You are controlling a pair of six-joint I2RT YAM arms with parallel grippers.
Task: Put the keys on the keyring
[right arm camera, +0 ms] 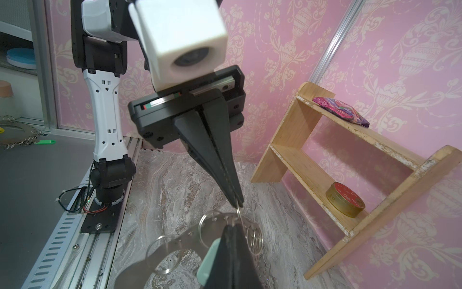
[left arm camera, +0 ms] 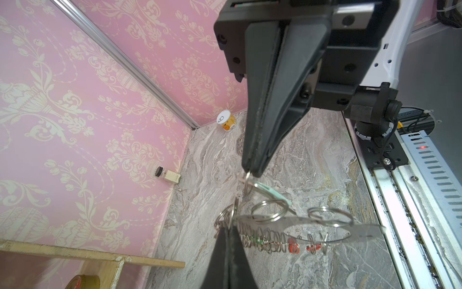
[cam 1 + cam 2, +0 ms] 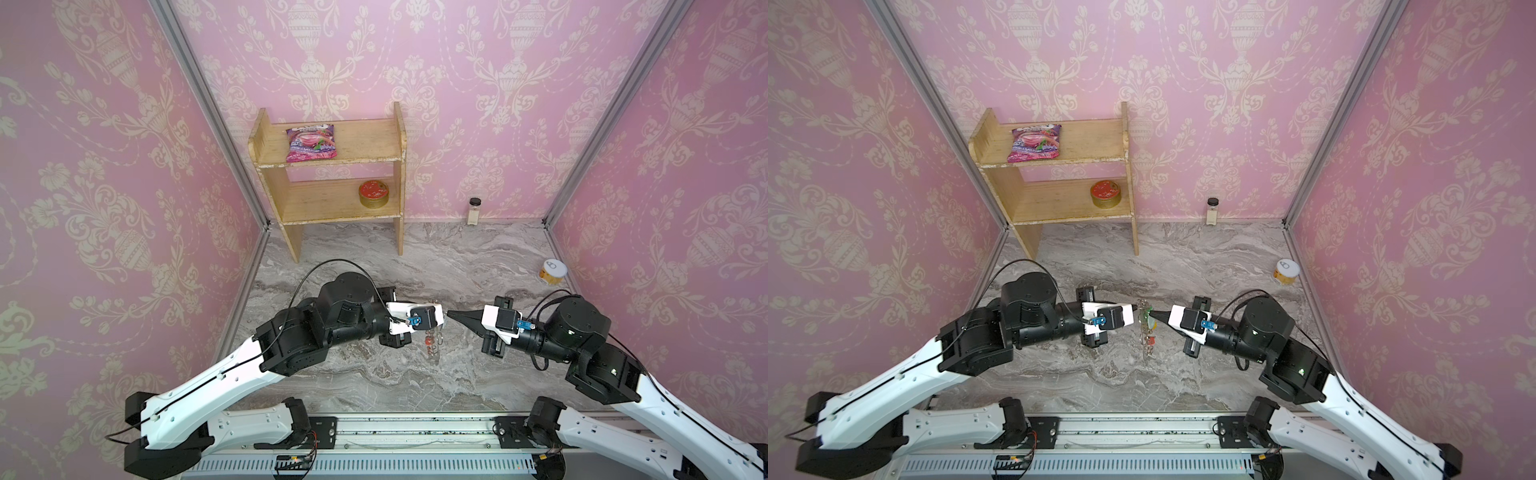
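As arms reach inward, left fingers (image 2: 225, 262) seemingly clamp keyring (image 2: 367, 232).

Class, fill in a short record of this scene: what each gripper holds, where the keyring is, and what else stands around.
left gripper: shut on the rim of the keyring, holding it off the marble table
right gripper: shut on a small ring of the keys, beside their mint-green tag
grippers: tip to tip
shelf: wooden, at the back wall
top board: pink packet
lower board: red-lidded tin
loose items: jar by the back wall; can on the right arm's side
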